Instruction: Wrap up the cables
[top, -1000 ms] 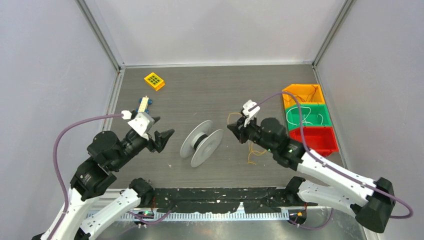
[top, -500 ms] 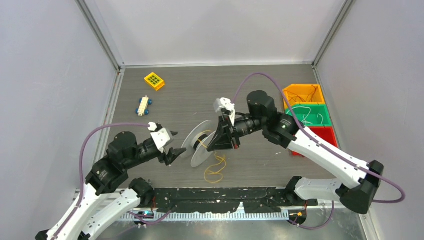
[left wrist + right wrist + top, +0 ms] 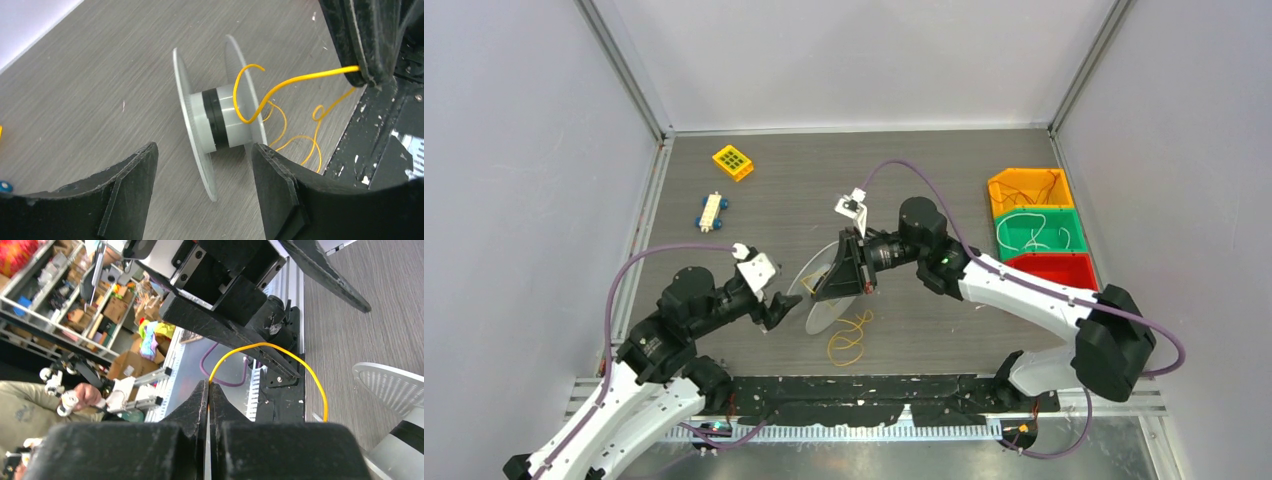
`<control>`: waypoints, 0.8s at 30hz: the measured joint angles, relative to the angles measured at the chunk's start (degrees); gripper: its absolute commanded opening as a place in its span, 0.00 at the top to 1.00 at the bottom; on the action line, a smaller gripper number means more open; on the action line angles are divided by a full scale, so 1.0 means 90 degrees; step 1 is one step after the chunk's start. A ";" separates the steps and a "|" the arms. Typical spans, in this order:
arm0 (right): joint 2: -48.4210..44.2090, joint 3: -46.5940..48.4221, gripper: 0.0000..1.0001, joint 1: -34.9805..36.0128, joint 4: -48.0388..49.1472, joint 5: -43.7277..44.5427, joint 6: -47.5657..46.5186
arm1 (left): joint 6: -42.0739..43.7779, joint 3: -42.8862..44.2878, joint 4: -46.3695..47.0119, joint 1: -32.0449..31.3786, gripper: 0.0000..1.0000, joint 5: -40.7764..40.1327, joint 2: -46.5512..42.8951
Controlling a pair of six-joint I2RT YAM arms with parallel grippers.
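A clear plastic spool (image 3: 826, 308) lies on its side mid-table; in the left wrist view it (image 3: 220, 125) has a grey and black hub. The thin yellow cable (image 3: 849, 340) lies coiled on the table in front of the spool, and one strand rises over the flange (image 3: 295, 80). My right gripper (image 3: 816, 294) is shut on that strand, its tip just over the spool; the pinch shows in the right wrist view (image 3: 209, 386). My left gripper (image 3: 782, 306) is open and empty just left of the spool, jaws short of the near flange (image 3: 205, 200).
Orange (image 3: 1024, 185), green (image 3: 1039, 232) and red (image 3: 1054, 268) bins with more wires stand at the right edge. A yellow block (image 3: 733, 161) and a white-and-blue toy (image 3: 711, 211) lie at the back left. A black strip (image 3: 874, 388) runs along the near edge.
My right gripper has swung left from just right of the spool to over it, pulling the yellow cable along. My left gripper has moved down and right, close to the spool.
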 measured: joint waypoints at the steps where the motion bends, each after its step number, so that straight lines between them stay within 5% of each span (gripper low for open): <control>1: 0.0090 -0.0114 0.94 0.0002 0.0362 0.0073 0.0299 | -0.0083 -0.0061 0.0024 0.0000 0.27 -0.0092 -0.0036; 14: 0.1292 -0.1246 0.95 -0.0185 0.4886 0.0765 0.3111 | -0.1953 -0.1251 0.1583 0.0000 0.26 -0.1071 -0.0665; 24: 0.1430 -0.1392 0.95 -0.0221 0.5790 0.0916 0.3475 | -0.2623 -0.1851 0.2883 0.0000 0.26 -0.1253 -0.0588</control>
